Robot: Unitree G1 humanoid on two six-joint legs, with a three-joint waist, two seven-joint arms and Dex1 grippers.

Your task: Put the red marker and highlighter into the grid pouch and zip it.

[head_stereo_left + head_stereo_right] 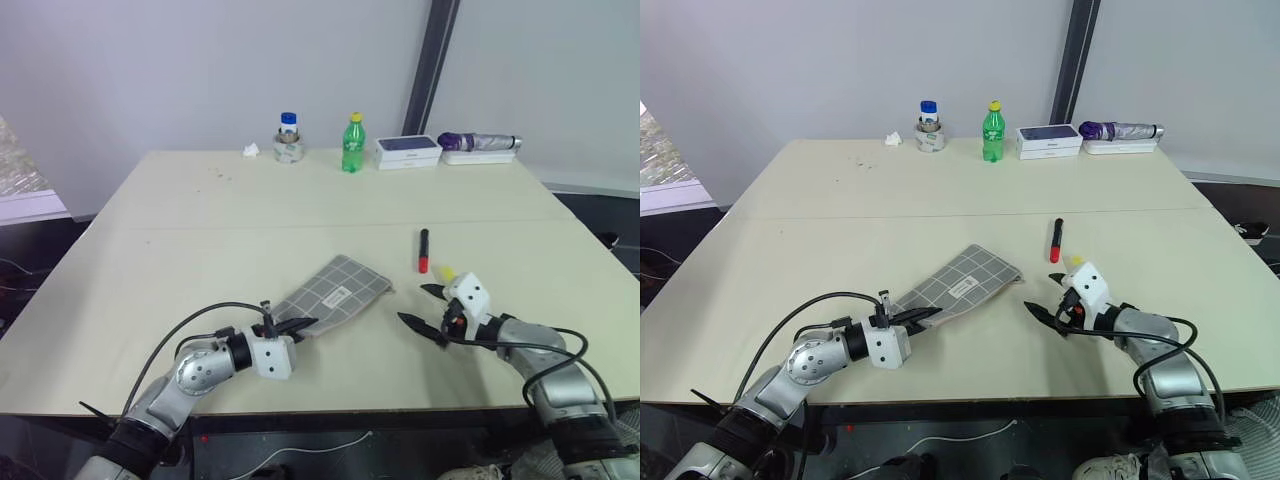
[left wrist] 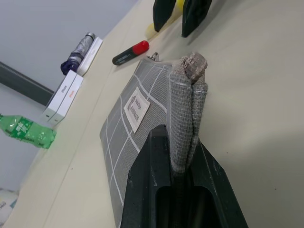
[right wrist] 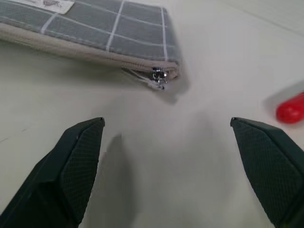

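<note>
The grid pouch [image 1: 335, 290] lies flat on the table, label up, its zipper pull [image 3: 159, 76] at the far right corner. My left gripper [image 1: 300, 326] is shut on the pouch's near corner, which bunches up between the fingers [image 2: 156, 161]. The red marker [image 1: 423, 250] lies to the right of the pouch, red end toward me. Just behind my right gripper [image 1: 414, 303] lies the yellow highlighter [image 1: 447, 272], partly hidden by it. That gripper is open and holds nothing. It hovers low over bare table, a little short of the zipper pull.
Along the table's far edge stand a jar with a blue lid [image 1: 289, 140], a green bottle [image 1: 352, 145], stacked white boxes [image 1: 408, 152] and a folded umbrella [image 1: 480, 142]. A crumpled scrap of paper [image 1: 251, 151] lies near the jar.
</note>
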